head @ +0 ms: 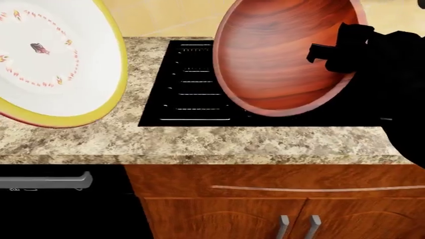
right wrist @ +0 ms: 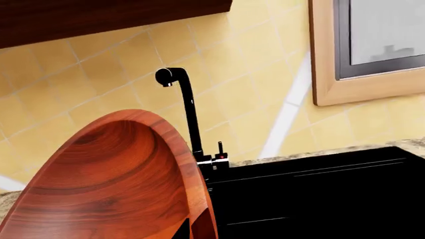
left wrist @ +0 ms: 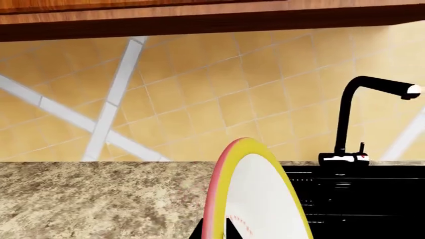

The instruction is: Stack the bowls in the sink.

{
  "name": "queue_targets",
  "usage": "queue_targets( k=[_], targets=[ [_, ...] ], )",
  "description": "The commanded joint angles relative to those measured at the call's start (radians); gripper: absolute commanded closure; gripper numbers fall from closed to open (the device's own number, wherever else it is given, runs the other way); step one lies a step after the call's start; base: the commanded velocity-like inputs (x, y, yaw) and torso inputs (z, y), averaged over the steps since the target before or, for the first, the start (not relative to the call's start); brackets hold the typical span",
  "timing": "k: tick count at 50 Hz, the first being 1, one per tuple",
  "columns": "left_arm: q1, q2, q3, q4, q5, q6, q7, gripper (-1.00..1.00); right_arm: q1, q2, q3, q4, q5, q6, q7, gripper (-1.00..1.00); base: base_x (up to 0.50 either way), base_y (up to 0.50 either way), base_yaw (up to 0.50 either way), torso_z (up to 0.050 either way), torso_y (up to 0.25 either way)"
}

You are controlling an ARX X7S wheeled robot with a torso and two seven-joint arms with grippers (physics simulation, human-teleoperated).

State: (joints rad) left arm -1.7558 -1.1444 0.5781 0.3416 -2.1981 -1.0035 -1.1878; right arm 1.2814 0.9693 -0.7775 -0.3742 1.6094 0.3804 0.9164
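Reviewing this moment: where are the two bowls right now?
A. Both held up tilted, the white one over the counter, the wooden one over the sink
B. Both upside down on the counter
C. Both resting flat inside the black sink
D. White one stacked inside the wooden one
A: the head view shows the shallow white bowl with a yellow rim tilted above the speckled granite countertop and the deep reddish-brown wooden bowl tilted over the glossy black sink, gripped at its rim by the right gripper.

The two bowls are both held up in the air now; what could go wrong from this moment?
1. The white bowl hangs tilted over the countertop, not the sink; a slip would probably drop it on the granite.
2. The wooden bowl is gripped by its rim by the right gripper, steeply tilted, so it may rotate or slip.
3. Bringing them together could knock the rims.
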Motion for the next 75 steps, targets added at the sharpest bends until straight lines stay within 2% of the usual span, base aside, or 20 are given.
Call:
queue_targets(
  k=[1, 14, 28, 44, 58, 75],
  targets=[
    [-0.016, -0.003, -0.004, -0.007, 0.008, 0.001, -0.006, 1.0, -0.03, 0.068, 0.045, -0.036, 0.005, -0.032, 0.02, 1.0, 0.0, -0.5, 0.0, 0.0, 0.0],
    [-0.014, -0.009, -0.01, -0.007, 0.018, 0.008, -0.003, 1.0, -0.042, 0.127, 0.08, -0.058, 0.032, -0.06, 0.053, 1.0, 0.0, -0.5, 0.0, 0.0, 0.0],
    [-0.015, -0.008, -0.01, -0.009, 0.019, 0.009, 0.001, 1.0, -0.037, 0.139, 0.093, -0.065, 0.038, -0.062, 0.057, 1.0, 0.0, -0.5, 0.0, 0.0, 0.0],
    [-0.012, -0.018, -0.014, -0.007, 0.024, 0.015, 0.002, 1.0, -0.023, 0.133, 0.086, -0.053, 0.01, -0.041, 0.087, 1.0, 0.01, -0.04, 0.0, 0.001, 0.001],
    [-0.021, -0.032, -0.014, -0.016, 0.026, 0.011, -0.01, 1.0, -0.035, 0.142, 0.089, -0.057, 0.009, -0.046, 0.093, 1.0, 0.49, -0.12, 0.0, 0.0, 0.002],
    [-0.02, -0.122, -0.039, -0.023, 0.007, 0.018, -0.027, 1.0, -0.04, 0.137, 0.089, -0.046, -0.001, -0.046, 0.089, 1.0, 0.5, -0.06, 0.0, 0.0, 0.002]
  ],
)
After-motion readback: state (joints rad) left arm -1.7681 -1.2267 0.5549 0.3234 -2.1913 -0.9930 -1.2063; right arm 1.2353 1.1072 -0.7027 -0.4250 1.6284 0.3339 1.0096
